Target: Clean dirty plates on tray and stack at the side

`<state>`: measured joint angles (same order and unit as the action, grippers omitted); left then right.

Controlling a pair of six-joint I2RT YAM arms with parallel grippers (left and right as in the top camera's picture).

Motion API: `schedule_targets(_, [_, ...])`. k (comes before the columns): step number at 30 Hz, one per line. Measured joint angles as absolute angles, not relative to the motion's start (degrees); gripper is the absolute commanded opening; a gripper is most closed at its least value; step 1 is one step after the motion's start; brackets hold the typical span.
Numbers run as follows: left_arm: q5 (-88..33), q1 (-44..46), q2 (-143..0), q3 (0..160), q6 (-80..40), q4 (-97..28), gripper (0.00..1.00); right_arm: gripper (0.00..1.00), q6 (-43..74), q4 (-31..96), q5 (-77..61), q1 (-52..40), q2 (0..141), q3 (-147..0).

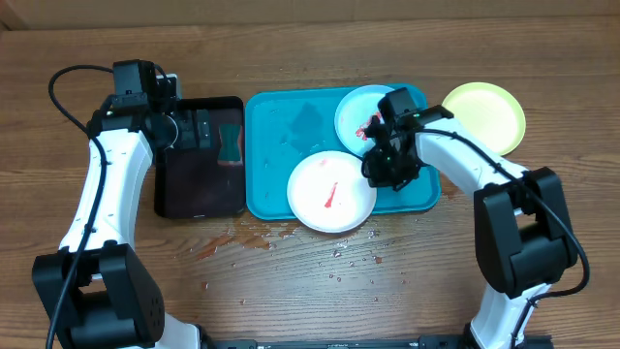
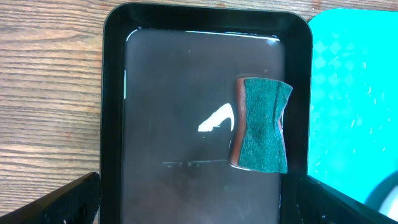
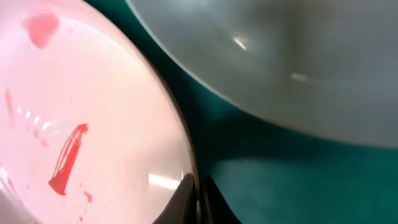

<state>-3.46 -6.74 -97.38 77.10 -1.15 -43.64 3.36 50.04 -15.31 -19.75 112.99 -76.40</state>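
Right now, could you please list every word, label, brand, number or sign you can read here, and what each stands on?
None: no readable text in any view.
The turquoise tray, black tray, sponge, white plate, mint plate and yellow-green plate carry no print.
The red marks on the white plate are smears, and the white glint in the black tray is a reflection, not signs.

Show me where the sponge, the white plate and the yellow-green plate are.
sponge (image 2: 261, 124): left wrist view, middle of its green face.
white plate (image 1: 318, 189): overhead view, near its centre, beside the red smear.
yellow-green plate (image 1: 484, 114): overhead view, its centre.
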Motion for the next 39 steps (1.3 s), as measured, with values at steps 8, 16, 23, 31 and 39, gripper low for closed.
schedule_targets(8, [-3.62,-6.74,-97.38,77.1,-1.3,-43.77,1.0,0.04,3.16,40.49,-16.36,-20.62,113.01,-76.38])
schedule_targets(16, [-4.1,-6.72,-97.38,77.1,-1.83,-45.08,1.0,0.04,3.16,30.41,-17.28,-21.3,113.01,-76.38])
schedule_targets(23, [-4.14,-4.69,-97.38,77.1,-2.5,-46.06,1.0,0.04,3.22,25.85,-17.61,-24.47,113.75,-76.38])
schedule_targets(31, [-4.1,0.01,-97.38,77.1,-3.11,-46.13,1.0,0.04,6.33,23.29,-15.46,-24.73,115.85,-76.38])
schedule_targets(39, [-4.1,1.8,-97.38,77.1,-4.58,-46.11,1.0,0.45,9.76,23.0,-13.32,-24.73,115.85,-76.38])
